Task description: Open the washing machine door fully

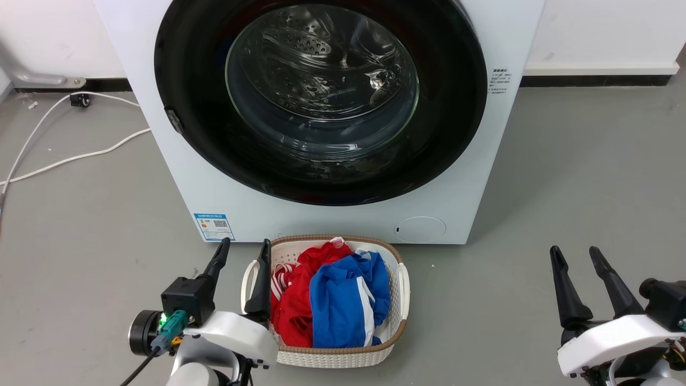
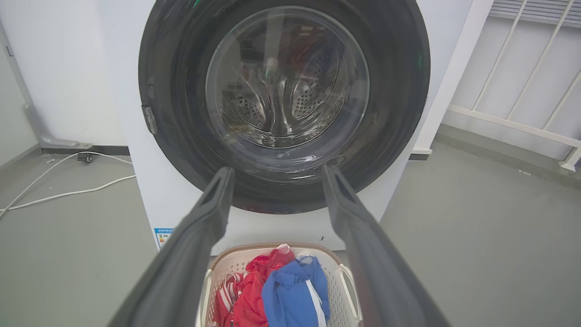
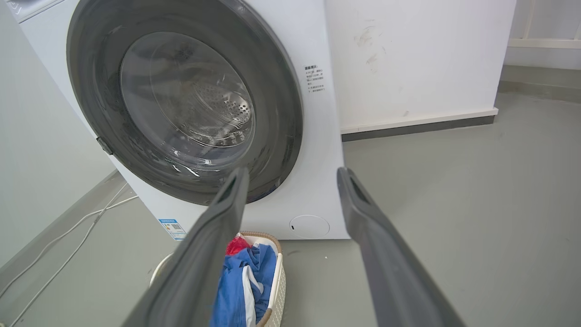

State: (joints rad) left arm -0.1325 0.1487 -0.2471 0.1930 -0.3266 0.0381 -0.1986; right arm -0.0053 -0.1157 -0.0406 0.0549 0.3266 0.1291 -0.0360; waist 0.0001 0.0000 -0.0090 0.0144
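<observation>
Looking over the rig, I take the laundry basket (image 1: 332, 356) as my reference: it sits on the floor right in front of the washing machine (image 1: 498, 161), full of red and blue clothes, presumably parked there to be loaded once the drum is reachable. The washing machine door (image 1: 321, 102) stands just behind and above the basket, and it looks closed, lying flush against the white front. My left gripper (image 1: 245, 242) hovers at the basket's left edge with its fingers spread apart and nothing between them; one finger overlaps the basket's rim in the head view, though I cannot tell whether it touches. My right gripper (image 1: 574, 250) waits well off to the basket's right, likewise parted and empty. Both point toward the door but are well short of it, so I judge the opening has not begun. A small grey tab (image 1: 172, 119) on the door's rim, above and left of the basket, looks like the catch, nearer my left gripper.
</observation>
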